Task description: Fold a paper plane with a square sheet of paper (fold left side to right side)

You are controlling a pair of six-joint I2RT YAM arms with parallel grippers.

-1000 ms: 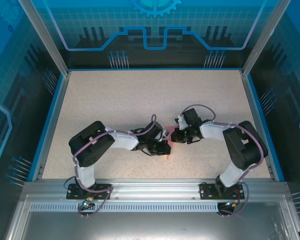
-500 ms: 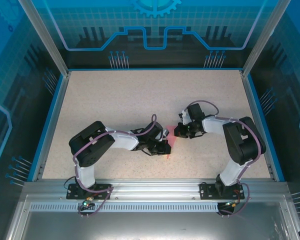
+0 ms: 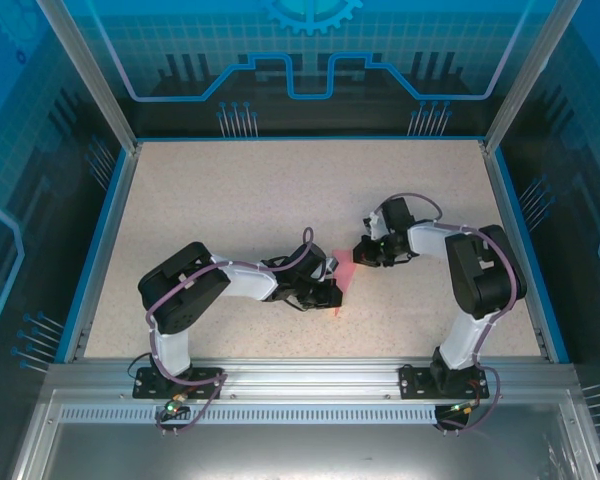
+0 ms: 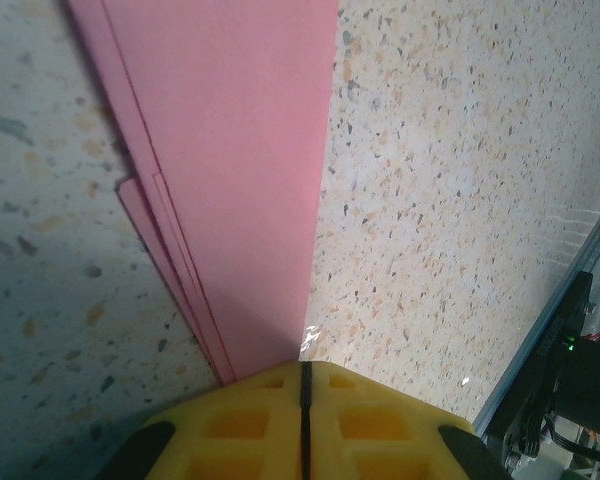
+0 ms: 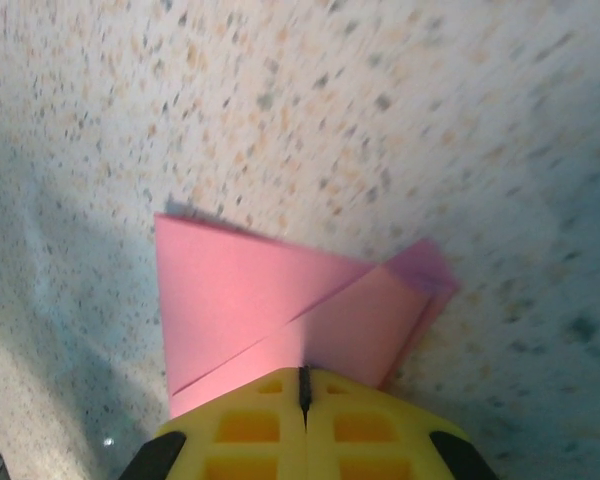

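Centre frame: square sheet of paper folded narrow | pinned by left gripper, jaws closed, against sliding | pressed by right gripper, jaws closed, seemingly sharpening crease

Speckled beige table inside blue-panelled enclosure.

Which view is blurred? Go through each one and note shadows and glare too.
Right wrist: blur smears the table specks and softens the paper edges. Left wrist: sharp, paper edge crisp, shadow darkening the table at image left, small glints near the bottom. Top external: sharp, evenly lit.
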